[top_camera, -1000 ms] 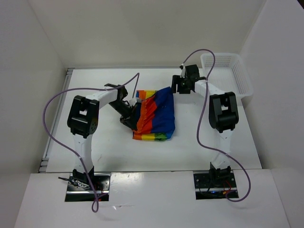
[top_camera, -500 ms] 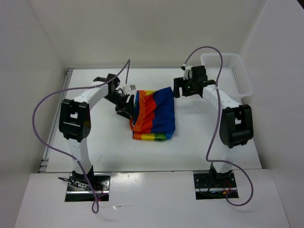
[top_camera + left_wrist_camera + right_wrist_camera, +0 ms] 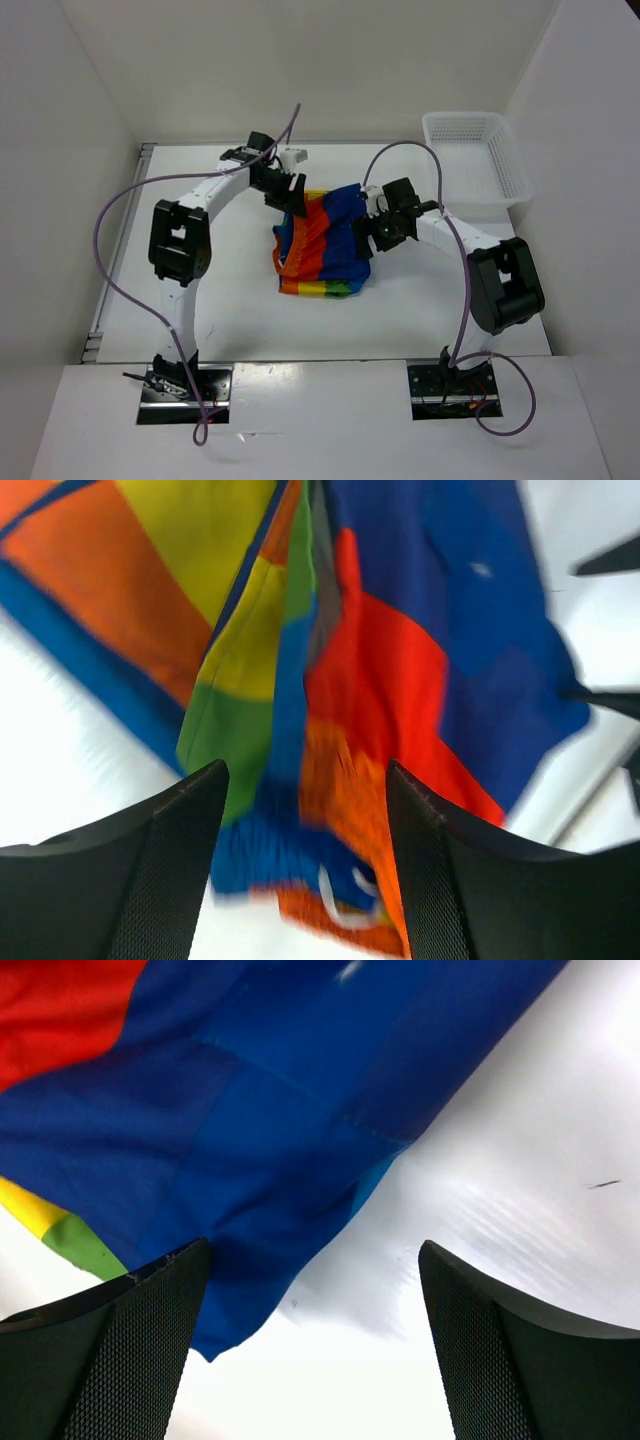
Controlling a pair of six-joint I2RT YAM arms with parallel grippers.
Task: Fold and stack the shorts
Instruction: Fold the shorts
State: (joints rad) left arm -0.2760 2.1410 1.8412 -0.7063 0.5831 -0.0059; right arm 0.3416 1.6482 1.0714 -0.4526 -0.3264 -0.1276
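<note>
The left end effector (image 3: 305, 770), fingers apart and gripping nothing, hangs over the 11 o'clock corner of the shorts (image 3: 322, 245). The right end effector (image 3: 315, 1248), likewise spread, sits at their 3 o'clock edge. The shorts lie bunched mid-counter (image 3: 230, 300), outside the white basket (image 3: 512, 165) at 2 o'clock. The left wrist view shows a white drawstring loop (image 3: 335, 905); only the top view shows the basket.

No writing, label, brand mark, number or sign can be read in any view. The shorts (image 3: 325, 240) show only plain coloured stripes, and the basket (image 3: 475, 155) shows only bare white mesh.
</note>
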